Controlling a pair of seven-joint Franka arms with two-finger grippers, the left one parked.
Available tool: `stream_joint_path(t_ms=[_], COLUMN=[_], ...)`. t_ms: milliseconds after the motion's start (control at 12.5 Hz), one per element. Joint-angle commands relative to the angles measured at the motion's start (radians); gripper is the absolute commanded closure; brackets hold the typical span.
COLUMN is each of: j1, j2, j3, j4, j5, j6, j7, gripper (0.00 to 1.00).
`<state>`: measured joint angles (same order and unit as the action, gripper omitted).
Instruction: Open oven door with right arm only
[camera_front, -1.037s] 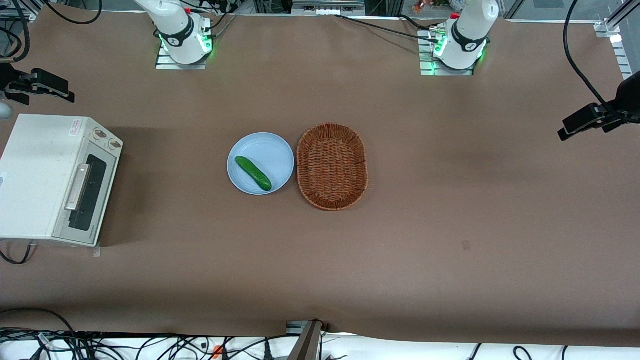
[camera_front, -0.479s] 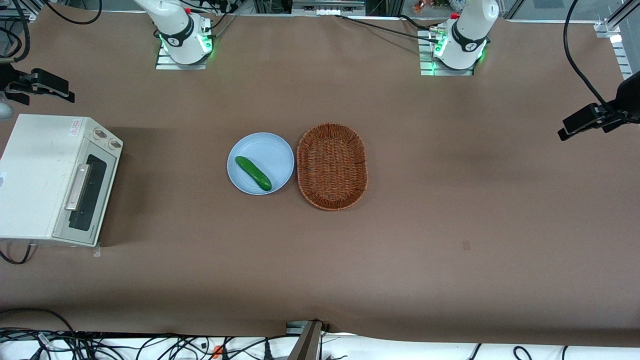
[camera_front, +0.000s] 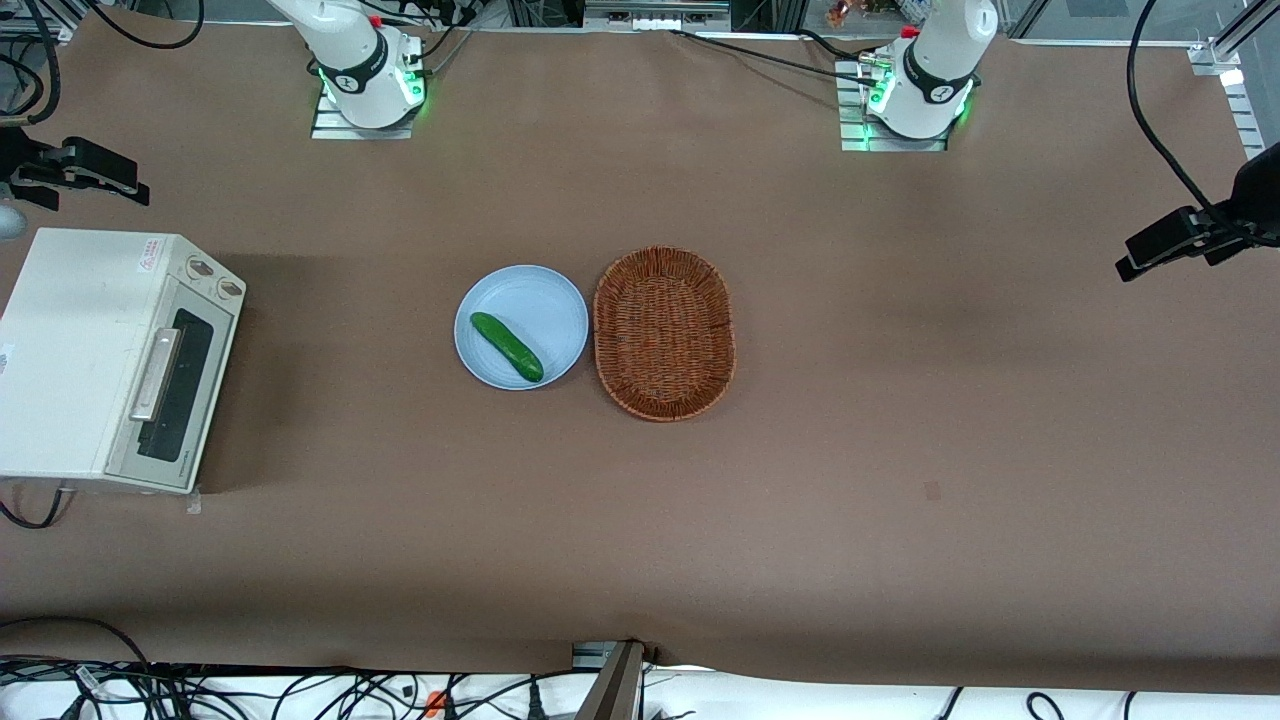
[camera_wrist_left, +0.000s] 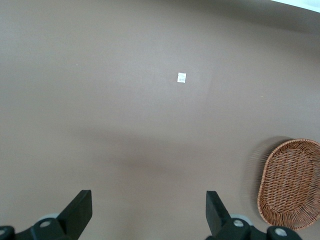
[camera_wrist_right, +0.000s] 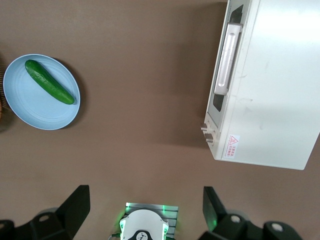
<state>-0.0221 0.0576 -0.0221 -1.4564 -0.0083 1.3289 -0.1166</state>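
The right arm's small black two-finger gripper (camera_wrist_right: 145, 210) hangs high above the brown table (camera_front: 900, 400) with its fingers (camera_wrist_right: 75, 205) spread wide apart, holding nothing. The silver-framed, dark-glass oven door (camera_front: 170, 395) (camera_wrist_right: 226, 60) sits shut on the cream-white boxy toaster oven (camera_front: 70, 350), toward the working arm's end of the table.

A robotics lab: a wide desk (camera_front: 900, 450) under brown covering, arm bases (camera_front: 368, 85) bolted to it on metal plates with green status lights, loose cables (camera_front: 300, 690) along its near edge, aluminium framing (camera_front: 1235, 40) at one corner, clamped cameras (camera_front: 1170, 240)
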Motion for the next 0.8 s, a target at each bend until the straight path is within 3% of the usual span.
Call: stream_joint_path(t_ms=[0,239,319,638,718], j1=[-0.006,-0.004,-0.001,0.06,0.074], j2=[-0.01,0.007,0.024,0.074,0.1], j3=[0.01,0.013,0.017,0.018,0.018], j4=[-0.004,-0.005,-0.007,-0.064,-0.067], j5=[-0.013,-0.013,-0.013,-0.015,-0.027], j6=[0.001,-0.005,-0.01,-0.014,-0.011], j7=[0.002,0.009,0.009,0.009,0.009], gripper=[0.0,0.01,0.11,0.82,0.94])
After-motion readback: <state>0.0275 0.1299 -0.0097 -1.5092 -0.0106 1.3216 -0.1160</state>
